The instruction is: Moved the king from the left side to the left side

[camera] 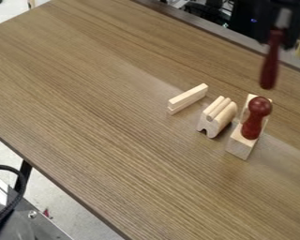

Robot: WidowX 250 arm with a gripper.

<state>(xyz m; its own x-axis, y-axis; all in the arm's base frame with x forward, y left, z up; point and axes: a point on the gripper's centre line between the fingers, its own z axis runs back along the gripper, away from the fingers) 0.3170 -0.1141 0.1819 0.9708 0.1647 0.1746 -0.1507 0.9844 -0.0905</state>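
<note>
- Sticks of pale wood lie together on the table, slanting up toward the far right.
- Notched pale block near them, slim ridged pieces along its top.
- Long pale block beside that, bearing the round-headed red king; its long axis is upright, head up, leaning slightly right.
- Dark red handle-like piece hangs lengthwise, blunt end down, grasped in my claw; my dark fingers are hard to make out.
</note>
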